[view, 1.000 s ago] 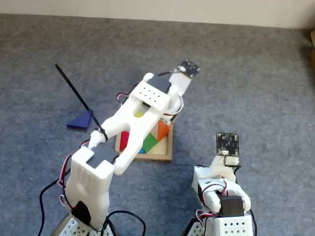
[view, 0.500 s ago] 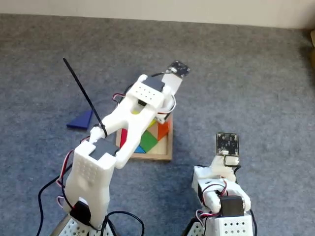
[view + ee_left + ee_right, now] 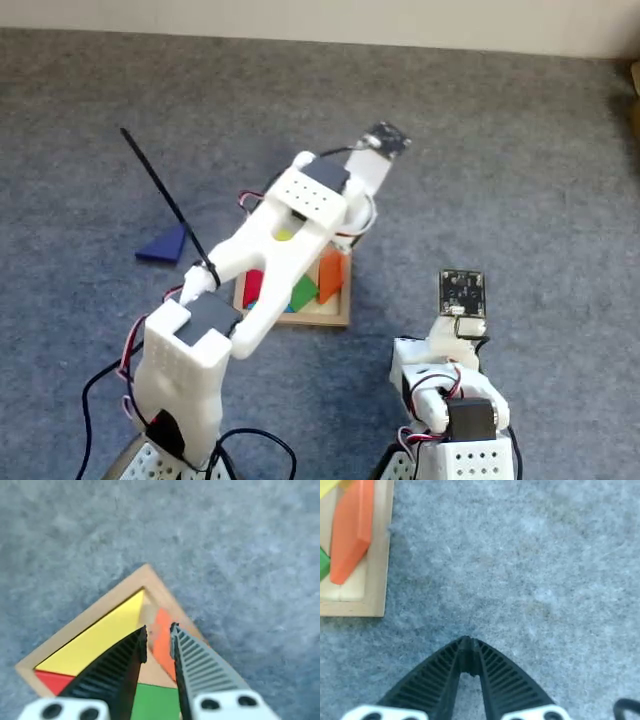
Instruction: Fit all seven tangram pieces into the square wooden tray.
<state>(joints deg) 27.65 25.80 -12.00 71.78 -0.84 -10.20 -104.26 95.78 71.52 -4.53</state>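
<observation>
Two grippers: the right gripper (image 3: 469,644), pinched shut and empty, sits over carpet (image 3: 545,555) just beside the wooden tray (image 3: 310,320). The left gripper (image 3: 158,628), fingers slightly parted, hangs above the tray's orange piece (image 3: 161,620). A blue triangle (image 3: 165,245) lies well apart from the tray.

— Where is free passage shown?
— Open grey carpet (image 3: 520,555) is seen beside the wooden tray (image 3: 382,555), ahead of the right gripper (image 3: 469,642), whose tips are pressed together.
— What is obstructed?
— The tray is overhung by the left arm (image 3: 270,255). A bare wood strip (image 3: 148,611) is left between yellow piece (image 3: 100,640) and orange piece (image 3: 160,620), under the slightly parted left gripper (image 3: 158,629).
</observation>
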